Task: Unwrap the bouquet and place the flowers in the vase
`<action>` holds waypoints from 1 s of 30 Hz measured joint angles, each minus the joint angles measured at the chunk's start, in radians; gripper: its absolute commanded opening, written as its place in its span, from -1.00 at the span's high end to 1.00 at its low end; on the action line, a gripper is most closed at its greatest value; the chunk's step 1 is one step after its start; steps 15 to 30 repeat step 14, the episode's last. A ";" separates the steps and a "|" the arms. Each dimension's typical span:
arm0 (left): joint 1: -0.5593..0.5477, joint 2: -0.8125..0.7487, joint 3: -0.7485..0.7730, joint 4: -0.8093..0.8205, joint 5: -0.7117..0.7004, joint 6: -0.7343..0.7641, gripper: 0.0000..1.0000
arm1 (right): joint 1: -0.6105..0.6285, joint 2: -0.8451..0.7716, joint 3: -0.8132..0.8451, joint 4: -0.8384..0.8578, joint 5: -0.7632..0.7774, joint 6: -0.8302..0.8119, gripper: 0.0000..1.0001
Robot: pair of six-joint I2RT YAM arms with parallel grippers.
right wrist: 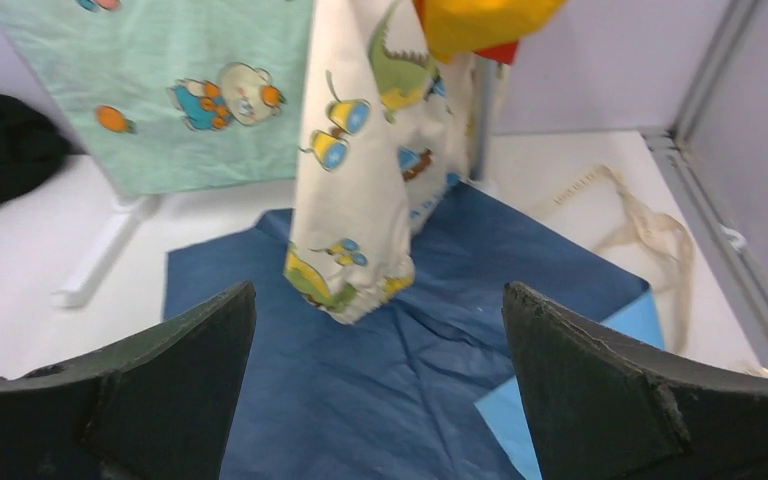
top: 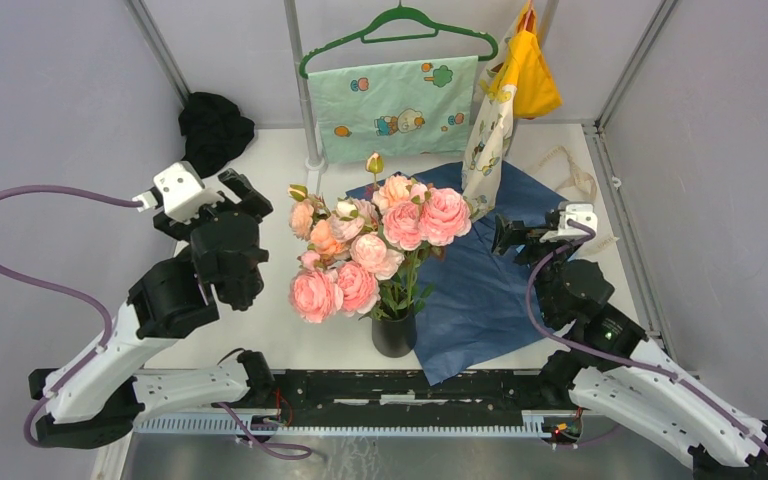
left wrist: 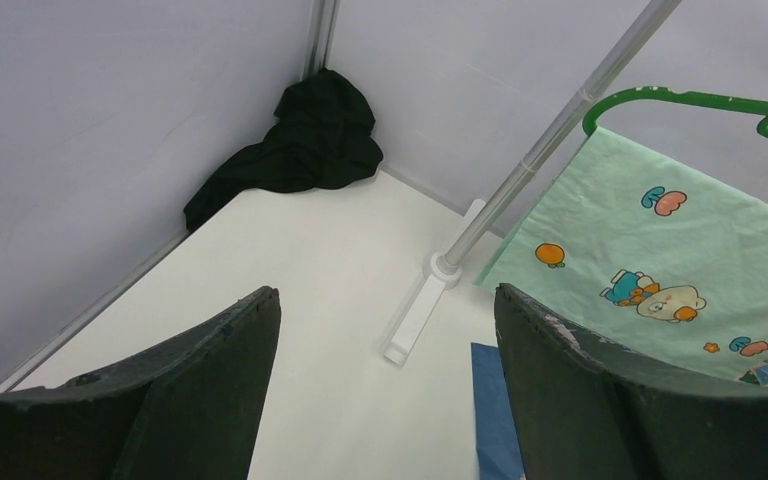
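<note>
The flowers (top: 375, 245), pink and peach roses on green stems, stand upright in the small black vase (top: 394, 333) near the table's front middle. The bouquet's dark-blue wrapping paper (top: 490, 290) lies spread flat to the right of the vase and partly under it, also seen as the paper (right wrist: 390, 370) with a light-blue sheet (right wrist: 570, 380). A cream ribbon (top: 572, 170) lies loose at the back right. My left gripper (top: 248, 195) hangs left of the flowers, open and empty (left wrist: 385, 295). Over the paper my right gripper (top: 503, 237) stands wide open, holding nothing (right wrist: 378, 290).
A black cloth heap (top: 215, 125) sits in the back left corner. A rack pole (top: 302, 90) carries a green hanger with a pale green patterned cloth (top: 395, 105), a cream printed cloth (top: 488, 140) and a yellow cloth (top: 532, 75). Grey walls close three sides.
</note>
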 measured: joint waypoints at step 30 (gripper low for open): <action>0.000 0.004 0.000 0.000 0.000 0.000 -0.69 | 0.000 0.029 0.000 -0.088 0.171 0.002 -0.96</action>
